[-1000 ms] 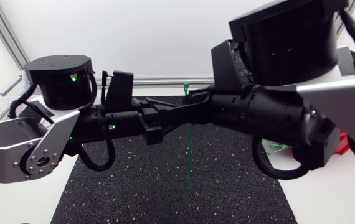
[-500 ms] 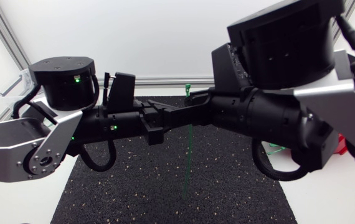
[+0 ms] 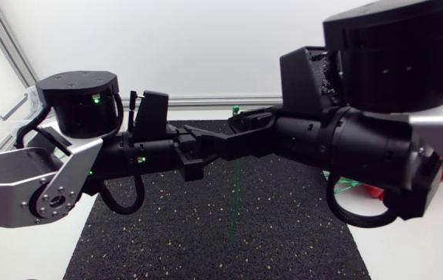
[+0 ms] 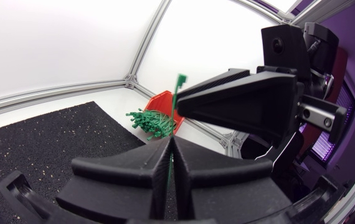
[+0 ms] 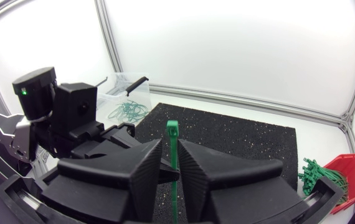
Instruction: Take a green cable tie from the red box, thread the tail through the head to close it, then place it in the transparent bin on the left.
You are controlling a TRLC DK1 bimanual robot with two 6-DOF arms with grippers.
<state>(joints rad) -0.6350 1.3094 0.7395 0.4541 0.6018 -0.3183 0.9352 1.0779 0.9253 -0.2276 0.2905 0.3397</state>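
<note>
green cable tie: held upright over the black mat, well apart from the red box and the clear bin. left gripper: clamped on the tie. right gripper: set around the same tie, cannot tell whether it grips.

A robotics lab test cell: white panels in an aluminium frame (one strut slants across the head view's upper left) enclose a black speckled mat, with the left arm and right arm entering from either side.
</note>
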